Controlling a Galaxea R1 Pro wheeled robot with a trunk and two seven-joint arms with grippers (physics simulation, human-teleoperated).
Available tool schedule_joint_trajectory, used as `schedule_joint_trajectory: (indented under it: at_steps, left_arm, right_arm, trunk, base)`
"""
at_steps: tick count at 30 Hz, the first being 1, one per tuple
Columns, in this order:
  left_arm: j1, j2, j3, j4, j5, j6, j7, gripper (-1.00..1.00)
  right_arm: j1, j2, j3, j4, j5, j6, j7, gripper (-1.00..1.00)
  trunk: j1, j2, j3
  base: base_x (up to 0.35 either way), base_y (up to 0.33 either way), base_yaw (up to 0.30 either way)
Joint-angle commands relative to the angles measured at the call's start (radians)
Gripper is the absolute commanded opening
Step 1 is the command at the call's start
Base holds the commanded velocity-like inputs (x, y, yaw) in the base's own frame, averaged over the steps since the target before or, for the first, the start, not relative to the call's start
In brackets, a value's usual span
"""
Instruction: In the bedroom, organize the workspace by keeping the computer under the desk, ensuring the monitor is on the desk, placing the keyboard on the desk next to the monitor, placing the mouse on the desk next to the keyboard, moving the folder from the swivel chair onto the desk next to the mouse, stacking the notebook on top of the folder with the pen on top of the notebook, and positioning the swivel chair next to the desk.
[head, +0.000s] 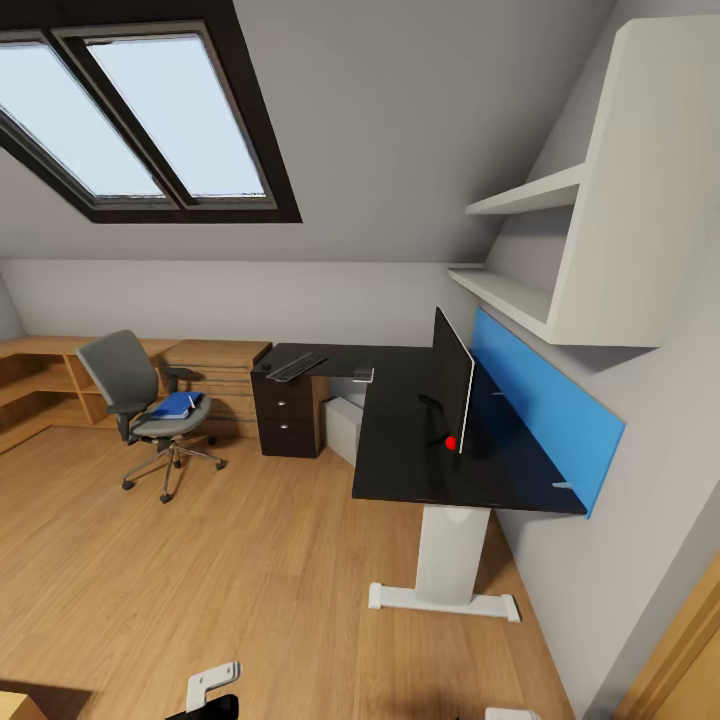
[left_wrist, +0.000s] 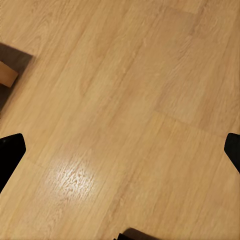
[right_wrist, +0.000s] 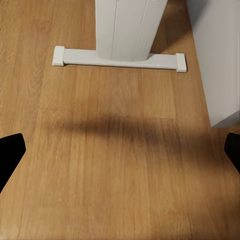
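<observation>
In the head view the black-topped desk (head: 400, 450) runs along the right wall, with the monitor (head: 452, 385) upright on it. The keyboard (head: 298, 366) lies on the far wing, and a small grey notebook (head: 363, 375) sits near the inner corner. The light grey computer (head: 343, 428) stands under the desk. The swivel chair (head: 140, 400) is apart at the left with the blue folder (head: 178, 405) on its seat. Mouse and pen are too small to tell. My left gripper (left_wrist: 120, 152) and right gripper (right_wrist: 120, 152) hang open over bare floor, far from everything.
A dark cabinet with round knobs (head: 287, 415) stands under the desk's far wing, beside a wooden drawer chest (head: 215, 385). White shelves (head: 560, 250) jut out above the desk. The white desk foot (right_wrist: 120, 57) lies on the floor ahead of my right gripper. Wood floor (head: 230, 560) stretches between me and the chair.
</observation>
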Motion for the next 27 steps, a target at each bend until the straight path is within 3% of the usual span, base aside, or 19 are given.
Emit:
schedule_joint_trajectory:
  at_steps: [1, 9, 27]
  left_arm:
    - [0.0, 0.001, -0.008, 0.0, 0.01, -0.003, 0.004, 1.0]
    - [0.0, 0.0, -0.01, 0.02, 0.008, -0.006, 0.003, 1.0]
    - [0.0, -0.011, -0.01, 0.034, 0.007, -0.006, 0.002, 1.0]
  right_arm:
    - [-0.001, 0.0, 0.008, 0.001, -0.01, -0.005, -0.003, 1.0]
    - [-0.001, 0.005, 0.0, -0.004, -0.032, -0.014, 0.001, 1.0]
    - [-0.001, 0.003, 0.002, -0.004, -0.027, -0.024, 0.006, 1.0]
  trunk:
    - [0.0, -0.001, 0.0]
    - [0.0, -0.001, 0.0]
    - [0.0, -0.001, -0.014]
  base:
    - [0.0, 0.0, 0.0]
    - [0.054, 0.029, 0.0]
    - [0.276, 0.156, 0.031]
